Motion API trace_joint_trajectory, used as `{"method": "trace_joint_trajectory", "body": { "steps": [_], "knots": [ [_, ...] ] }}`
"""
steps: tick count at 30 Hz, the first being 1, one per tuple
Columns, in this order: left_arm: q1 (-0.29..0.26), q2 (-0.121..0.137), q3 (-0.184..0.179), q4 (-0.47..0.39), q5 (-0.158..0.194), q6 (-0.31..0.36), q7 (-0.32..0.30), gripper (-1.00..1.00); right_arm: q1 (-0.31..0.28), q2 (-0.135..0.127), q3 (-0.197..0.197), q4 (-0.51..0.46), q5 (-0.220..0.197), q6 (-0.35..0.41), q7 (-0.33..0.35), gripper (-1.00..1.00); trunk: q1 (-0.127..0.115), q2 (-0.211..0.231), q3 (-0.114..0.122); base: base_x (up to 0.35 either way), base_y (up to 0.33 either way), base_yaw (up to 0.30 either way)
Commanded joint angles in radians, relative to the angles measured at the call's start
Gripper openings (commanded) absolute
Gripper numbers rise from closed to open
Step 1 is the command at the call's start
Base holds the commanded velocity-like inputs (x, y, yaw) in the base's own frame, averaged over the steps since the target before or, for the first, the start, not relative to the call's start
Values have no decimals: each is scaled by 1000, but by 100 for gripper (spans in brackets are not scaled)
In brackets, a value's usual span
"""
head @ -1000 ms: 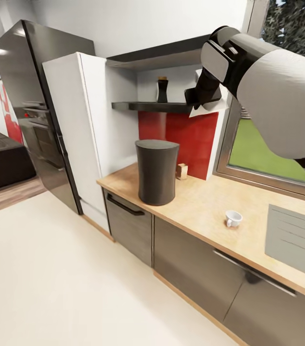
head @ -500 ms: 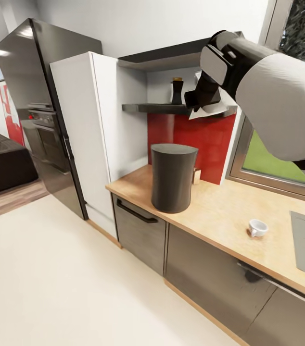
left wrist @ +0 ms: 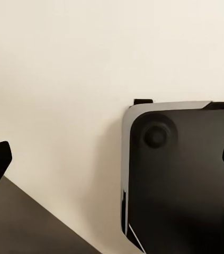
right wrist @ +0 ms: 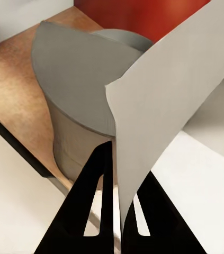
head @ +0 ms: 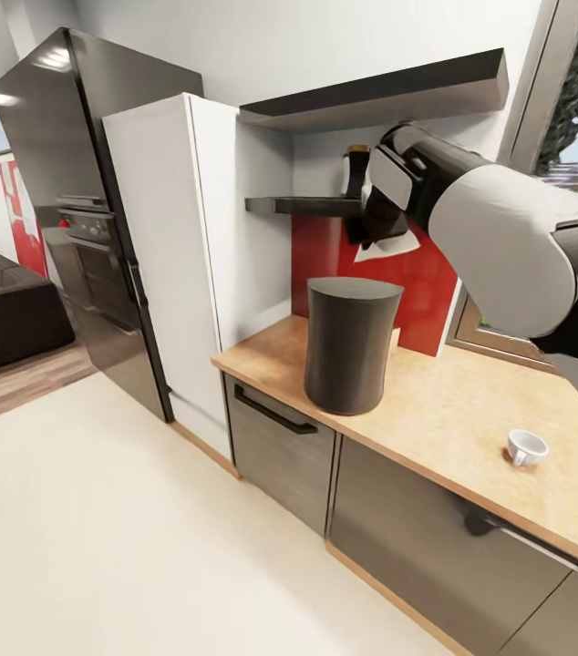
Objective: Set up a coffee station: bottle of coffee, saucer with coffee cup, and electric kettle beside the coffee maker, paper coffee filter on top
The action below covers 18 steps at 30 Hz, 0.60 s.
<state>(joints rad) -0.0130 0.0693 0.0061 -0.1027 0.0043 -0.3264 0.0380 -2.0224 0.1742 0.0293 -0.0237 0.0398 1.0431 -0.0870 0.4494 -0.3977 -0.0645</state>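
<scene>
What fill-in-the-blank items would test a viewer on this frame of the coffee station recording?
1. The right gripper is shut on a paper ____.
2. The dark coffee maker stands on the ____.
3. The white coffee cup rests on the counter, with no ____ under it.
4. The coffee bottle stands on the ____.

Missing words: filter; countertop; saucer; shelf

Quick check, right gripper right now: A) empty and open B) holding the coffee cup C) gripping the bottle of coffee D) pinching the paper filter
D: in the right wrist view the right gripper has its fingers closed on the white paper coffee filter, held above the coffee maker; the coffee cup sits on the countertop and the bottle of coffee is on the shelf.
</scene>
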Motion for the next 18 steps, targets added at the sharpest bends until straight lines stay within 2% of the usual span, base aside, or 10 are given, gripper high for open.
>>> {"method": "trace_joint_trajectory", "body": {
  "steps": [1, 13, 18],
  "knots": [
    [-1, 0, 0, 1, 0, -3, 2, 100, 6, 0, 3, -1, 2, 4, 0, -100, 1, -2, -2, 5, 5, 0],
    [-1, 0, 0, 1, 0, -3, 3, 100, 20, 0, 3, -1, 3, 4, 0, -100, 1, -2, -2, 10, 1, -5],
    [-1, 0, 0, 1, 0, -3, 2, 100, 25, 0, 3, -1, 3, 4, 0, -100, 1, -2, -2, 153, 0, -209]
  ]
}}
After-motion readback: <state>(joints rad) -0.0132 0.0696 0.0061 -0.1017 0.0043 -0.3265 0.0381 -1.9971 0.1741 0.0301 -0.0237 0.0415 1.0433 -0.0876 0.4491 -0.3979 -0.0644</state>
